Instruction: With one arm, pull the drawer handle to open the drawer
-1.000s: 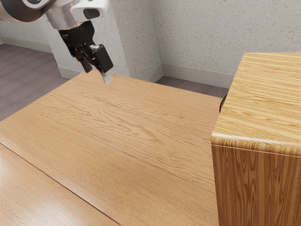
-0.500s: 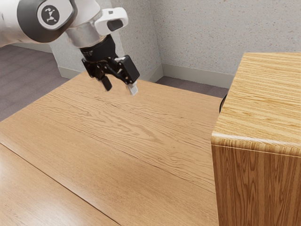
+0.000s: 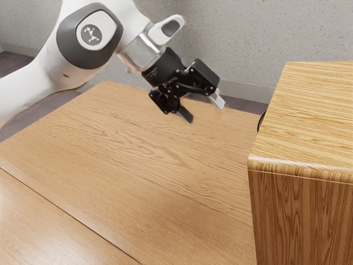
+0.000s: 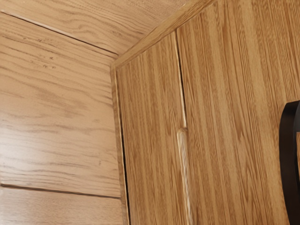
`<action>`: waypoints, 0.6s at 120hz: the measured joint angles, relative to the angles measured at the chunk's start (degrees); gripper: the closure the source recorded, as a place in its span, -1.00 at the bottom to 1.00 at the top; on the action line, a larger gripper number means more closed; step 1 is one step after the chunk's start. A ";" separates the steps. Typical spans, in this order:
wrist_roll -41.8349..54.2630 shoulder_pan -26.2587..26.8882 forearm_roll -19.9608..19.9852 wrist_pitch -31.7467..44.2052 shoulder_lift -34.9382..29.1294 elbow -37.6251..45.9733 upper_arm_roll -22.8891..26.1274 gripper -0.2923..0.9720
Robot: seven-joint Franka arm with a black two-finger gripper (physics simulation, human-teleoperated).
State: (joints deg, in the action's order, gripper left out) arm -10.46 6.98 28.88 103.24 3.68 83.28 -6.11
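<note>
**Exterior view.** The arm enters from the exterior view's upper left and reaches toward its right, above the wooden table. The gripper hangs in the air over the table's far part, tilted, with its fingers pointing toward the cabinet. The jaws are spread wide and nothing is between them. The cabinet stands at the exterior view's right. This view shows its top and one side, while its front face is turned away from the camera. At the edge of that front face a thin dark sliver projects. This is probably the drawer handle, though too little of it shows here to be sure. A speckled wall stands behind the table.

**Wrist view.** The camera on the hand faces the cabinet front, which the exterior view cannot show. The front consists of wood-grain panels separated by narrow seams, and the panels lie flush. The drawer handle is a curved black bar, cut off at the picture's edge. The tabletop meets the foot of the cabinet.

**Handle relative to jaws.** The handle is on the cabinet front, ahead of the open fingers and well apart from them. The bare tabletop lies between gripper and cabinet. Neither finger touches the handle or the cabinet.
</note>
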 joint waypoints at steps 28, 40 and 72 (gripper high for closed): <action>-2.19 -2.28 1.57 1.64 2.69 -3.31 0.85 -0.54; -3.03 -1.65 3.52 1.92 2.25 -2.73 1.95 -0.54; -4.63 -1.36 5.95 1.51 3.01 -2.75 3.82 -0.53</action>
State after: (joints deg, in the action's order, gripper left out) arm -15.10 5.62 34.82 104.75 6.69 80.53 -2.28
